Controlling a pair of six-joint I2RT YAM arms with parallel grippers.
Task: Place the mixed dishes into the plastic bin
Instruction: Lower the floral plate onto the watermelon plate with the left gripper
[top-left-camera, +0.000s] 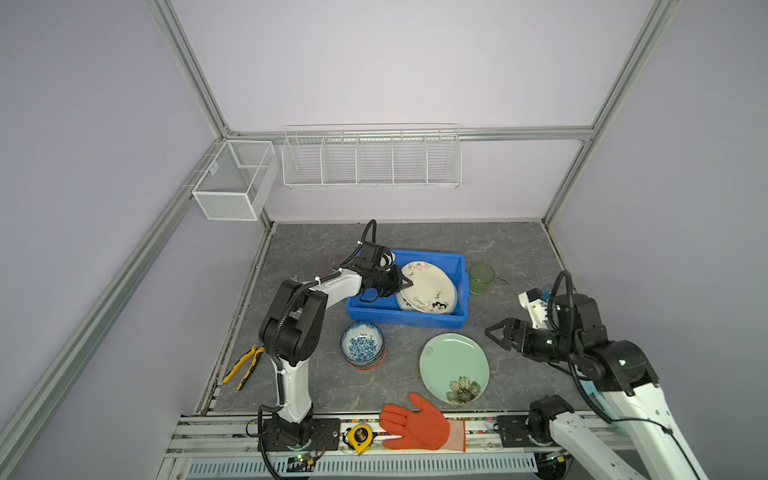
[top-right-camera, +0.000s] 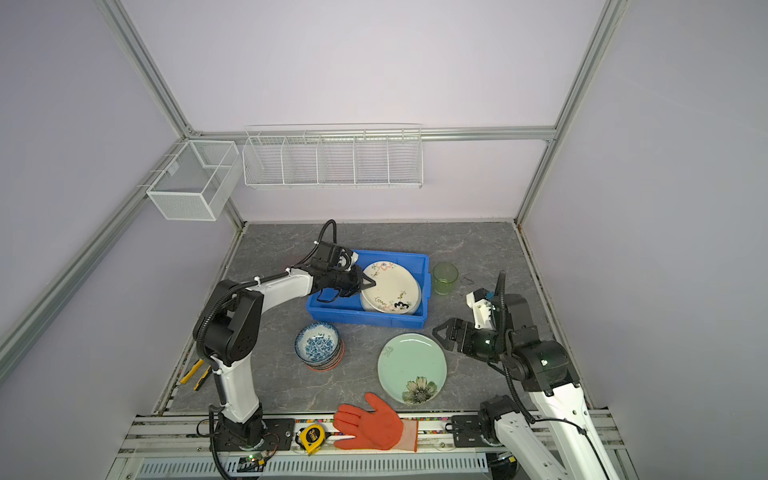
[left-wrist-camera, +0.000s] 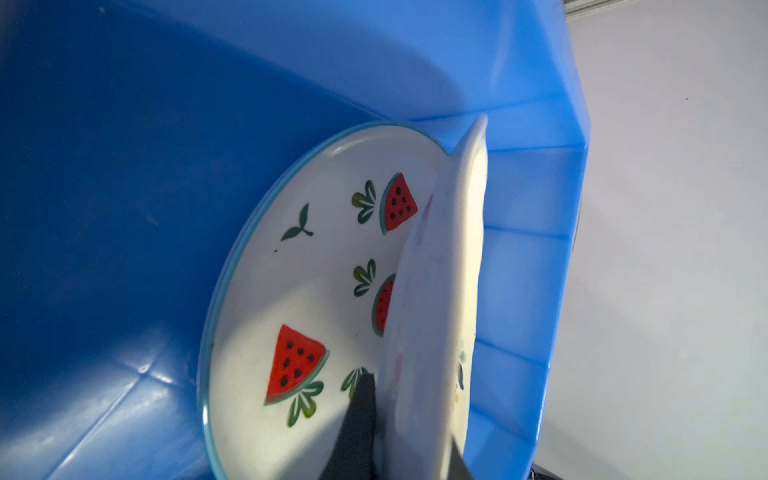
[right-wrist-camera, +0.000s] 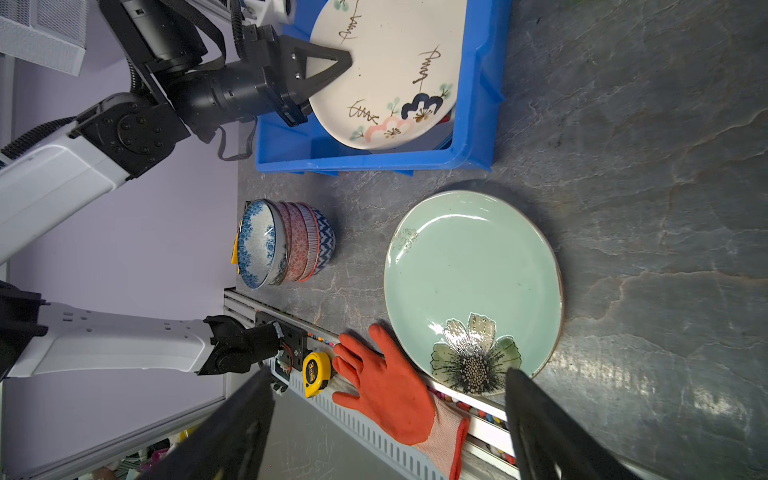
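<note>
Floral cream plate (top-left-camera: 428, 286) at centre frame in both top views, tilted over the right half of the blue plastic bin (top-left-camera: 411, 320). The left gripper (top-left-camera: 409, 284) reached in from the left, its jaws clamped together on the plate's left rim. In the left wrist view this plate appeared edge-on, leaning above the watermelon-print plate (left-wrist-camera: 299, 291), which lay inside the bin near its wall. Whether the two plates touched could not be told.

On the tabletop below the bin, from left to right:
- A stack of patterned bowls (top-left-camera: 362, 345) stood with a blue-flowered bowl nested on top.
- The mint green plate (top-left-camera: 454, 368) lay flat, with a painted flower at its lower edge.

The green cup (top-left-camera: 481, 278) stood upright just right of the bin. The right gripper (top-left-camera: 492, 332) hung at right of centre, beside the mint plate's upper right rim, with its jaws wide apart and nothing between them.

Along the lower rail lay a yellow tape measure (top-left-camera: 359, 436) and, to its right, an orange glove (top-left-camera: 419, 424).

Dark brush-script strokes crossed the cream plate but formed no readable words. The tape measure's label was too small to read.
</note>
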